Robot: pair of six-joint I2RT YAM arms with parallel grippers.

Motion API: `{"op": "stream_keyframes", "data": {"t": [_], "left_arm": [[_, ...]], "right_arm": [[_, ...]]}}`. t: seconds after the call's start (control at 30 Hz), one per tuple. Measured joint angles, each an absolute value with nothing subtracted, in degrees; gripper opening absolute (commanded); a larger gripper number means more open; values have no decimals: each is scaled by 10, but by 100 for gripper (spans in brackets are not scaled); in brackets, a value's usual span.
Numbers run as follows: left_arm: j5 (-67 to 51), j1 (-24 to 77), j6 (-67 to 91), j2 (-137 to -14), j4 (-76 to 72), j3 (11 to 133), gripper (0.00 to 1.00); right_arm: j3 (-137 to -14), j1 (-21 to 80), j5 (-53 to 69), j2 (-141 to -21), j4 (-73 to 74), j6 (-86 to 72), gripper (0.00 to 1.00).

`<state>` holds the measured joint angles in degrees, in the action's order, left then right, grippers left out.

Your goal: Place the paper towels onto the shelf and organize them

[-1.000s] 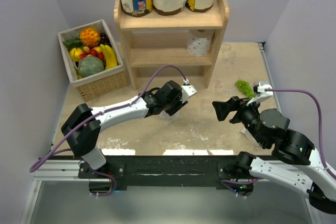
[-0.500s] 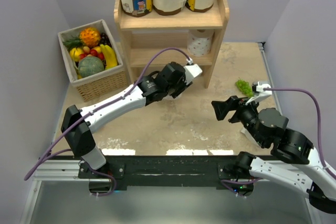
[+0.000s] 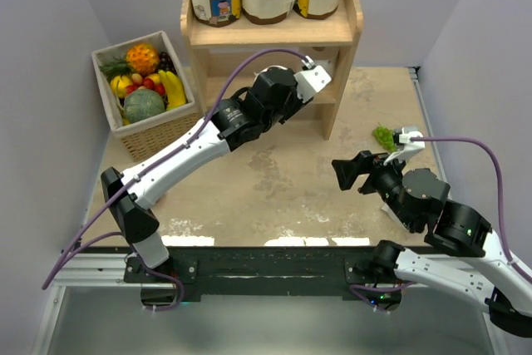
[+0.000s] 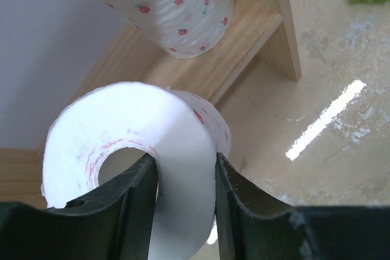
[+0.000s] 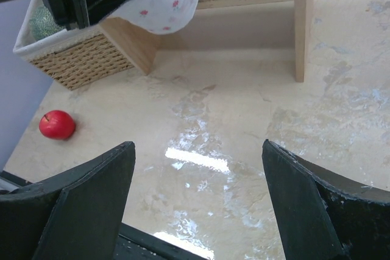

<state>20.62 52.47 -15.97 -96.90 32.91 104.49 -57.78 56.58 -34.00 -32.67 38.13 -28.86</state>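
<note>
Beside the wooden shelf (image 3: 274, 32), left gripper (image 4: 184, 165) clamps a dotted roll (image 4: 173, 117) (right gripper (image 5: 198, 145): agape).

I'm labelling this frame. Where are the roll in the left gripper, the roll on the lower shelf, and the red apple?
held roll (image 4: 183, 147), left wrist view, white paper right of the core hole.
roll on the lower shelf (image 4: 177, 10), left wrist view, its dotted side.
red apple (image 5: 56, 124), right wrist view, its centre.
</note>
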Motion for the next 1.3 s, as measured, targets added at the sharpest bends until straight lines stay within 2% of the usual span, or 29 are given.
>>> {"op": "stream_keyframes", "data": {"t": [0.5, 0.63, 0.77, 0.93, 1.3], "left_arm": [[258, 516, -248, -1008, 244, 1055, 41], [264, 509, -272, -1027, 214, 1052, 50], [278, 501, -297, -1049, 186, 1052, 54], [295, 495, -320, -1055, 154, 1052, 64], [309, 496, -317, -1054, 138, 1052, 75]], "right_arm": [[-587, 566, -340, -339, 382, -284, 89], [-587, 566, -340, -339, 382, -283, 89], [-587, 566, -340, -339, 382, -281, 89], [-587, 566, -340, -339, 381, -280, 89], [-584, 566, -338, -343, 373, -280, 92]]}}
